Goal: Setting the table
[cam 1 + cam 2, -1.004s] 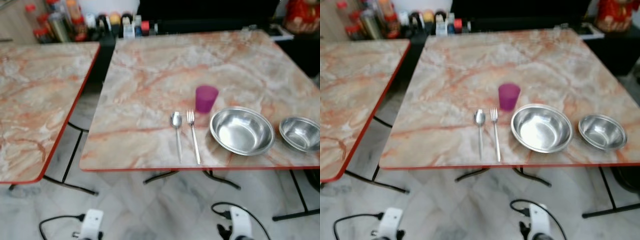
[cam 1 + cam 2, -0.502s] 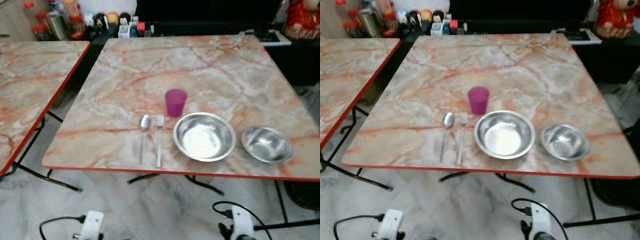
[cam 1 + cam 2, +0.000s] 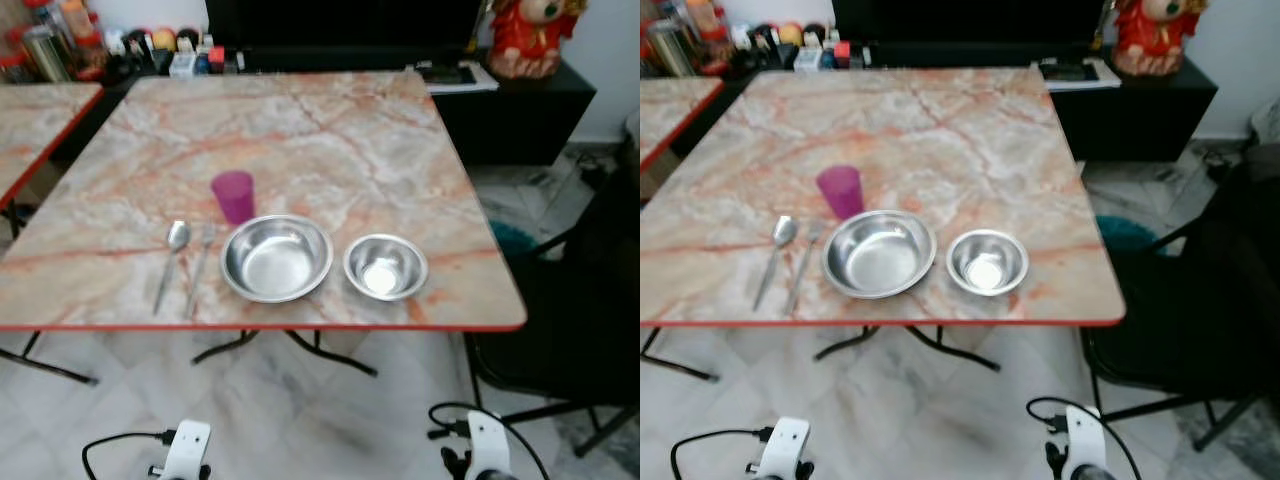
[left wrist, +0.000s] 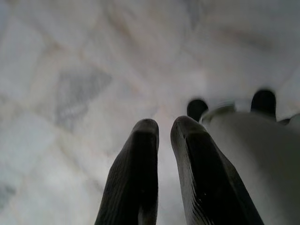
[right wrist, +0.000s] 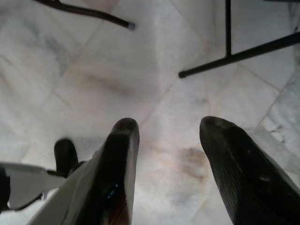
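spoon [image 3: 170, 260], fork [image 3: 199, 268], large bowl [image 3: 277, 258], small bowl [image 3: 385, 267] left to right, cup [image 3: 233, 196] behind

Both my arms hang low at my sides. My left tool [image 4: 164, 136] has its fingers nearly together; my right tool [image 5: 171, 136] is spread wide, holding nothing.

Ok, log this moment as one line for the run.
table: spoon, fork, purple cup, big bowl, small bowl | left gripper: low, shut, idle | right gripper: low, open, idle
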Controlling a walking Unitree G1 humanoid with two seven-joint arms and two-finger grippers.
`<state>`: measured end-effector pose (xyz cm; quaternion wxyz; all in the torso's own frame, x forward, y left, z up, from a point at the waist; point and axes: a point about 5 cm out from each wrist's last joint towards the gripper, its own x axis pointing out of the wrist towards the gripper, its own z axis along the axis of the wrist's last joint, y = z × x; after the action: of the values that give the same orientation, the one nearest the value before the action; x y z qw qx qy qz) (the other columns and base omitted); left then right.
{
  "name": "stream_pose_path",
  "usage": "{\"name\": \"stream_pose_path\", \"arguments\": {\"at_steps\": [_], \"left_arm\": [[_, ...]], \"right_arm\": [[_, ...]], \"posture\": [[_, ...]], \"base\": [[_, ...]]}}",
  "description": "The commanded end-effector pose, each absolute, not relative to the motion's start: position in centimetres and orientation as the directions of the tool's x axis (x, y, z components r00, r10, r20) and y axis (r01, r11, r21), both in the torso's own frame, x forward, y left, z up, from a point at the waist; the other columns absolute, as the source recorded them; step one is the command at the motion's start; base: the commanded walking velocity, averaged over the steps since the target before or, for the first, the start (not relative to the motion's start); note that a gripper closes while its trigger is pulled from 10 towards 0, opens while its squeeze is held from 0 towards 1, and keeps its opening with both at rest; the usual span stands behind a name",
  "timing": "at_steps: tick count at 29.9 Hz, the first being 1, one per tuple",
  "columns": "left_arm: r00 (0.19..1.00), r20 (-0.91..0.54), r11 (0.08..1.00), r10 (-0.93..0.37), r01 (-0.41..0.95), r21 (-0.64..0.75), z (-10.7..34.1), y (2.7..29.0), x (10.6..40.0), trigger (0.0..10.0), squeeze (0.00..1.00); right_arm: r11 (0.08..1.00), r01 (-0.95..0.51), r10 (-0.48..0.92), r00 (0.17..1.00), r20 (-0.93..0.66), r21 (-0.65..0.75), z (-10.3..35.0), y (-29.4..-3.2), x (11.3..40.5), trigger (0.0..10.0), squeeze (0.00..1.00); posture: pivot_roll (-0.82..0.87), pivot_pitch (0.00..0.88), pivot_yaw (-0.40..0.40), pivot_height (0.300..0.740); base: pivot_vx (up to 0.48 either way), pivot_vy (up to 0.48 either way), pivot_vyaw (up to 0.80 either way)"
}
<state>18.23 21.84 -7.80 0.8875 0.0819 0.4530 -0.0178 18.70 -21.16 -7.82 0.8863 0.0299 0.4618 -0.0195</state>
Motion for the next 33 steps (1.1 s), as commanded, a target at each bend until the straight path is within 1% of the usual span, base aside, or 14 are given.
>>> {"name": "stream_pose_path", "arguments": {"at_steps": [1,21,24,25,27,30,33], "left_arm": [[0.555,-0.83,0.986,0.051,0.105,0.131,-8.21,22.06,17.38,10.0,0.0],[0.554,-0.831,0.987,0.058,0.094,0.132,-8.33,21.92,17.2,10.0,0.0],[0.573,-0.815,0.988,0.093,0.05,0.148,-8.27,22.11,17.18,10.0,0.0],[0.58,-0.806,0.989,0.115,0.011,0.149,-8.26,22.21,17.11,10.0,0.0],[0.583,-0.801,0.988,0.134,-0.016,0.154,-8.26,22.3,17.05,10.0,0.0],[0.577,-0.794,0.981,0.193,-0.1,0.165,-8.33,22.59,16.76,10.0,0.0],[0.577,-0.787,0.976,0.22,-0.138,0.171,-8.32,22.71,16.69,10.0,0.0]], "right_arm": [[0.997,0.065,0.005,0.563,-0.827,0.051,-8.13,-20.73,18.24,10.0,0.0],[0.998,0.054,0.007,0.558,-0.83,0.044,-8.17,-20.9,18.09,10.0,0.0],[0.998,0.053,0.008,0.557,-0.831,0.045,-8.21,-20.86,18.02,10.0,0.0],[0.998,0.052,0.009,0.556,-0.831,0.045,-8.22,-20.84,17.99,10.0,0.0],[0.998,0.051,0.009,0.556,-0.831,0.045,-8.23,-20.83,17.97,10.0,0.0],[0.998,0.05,0.01,0.554,-0.833,0.045,-8.27,-20.78,17.92,10.0,0.0],[0.998,0.051,0.01,0.554,-0.833,0.046,-8.27,-20.75,17.92,10.0,0.0]], "posture": [[0.0,0.134,0.004,0.74],[0.01,0.12,-0.002,0.74],[0.0,0.115,0.001,0.74],[0.01,0.112,0.004,0.74],[0.01,0.111,0.004,0.74],[0.01,0.111,0.007,0.74],[0.01,0.113,0.008,0.74]], "base": [[0.0,0.0,0.0],[0.0,0.0,0.0],[0.0,0.0,0.0],[0.0,0.0,0.0],[0.0,0.0,0.0],[0.0,0.0,0.0],[0.0,0.0,0.0]]}}
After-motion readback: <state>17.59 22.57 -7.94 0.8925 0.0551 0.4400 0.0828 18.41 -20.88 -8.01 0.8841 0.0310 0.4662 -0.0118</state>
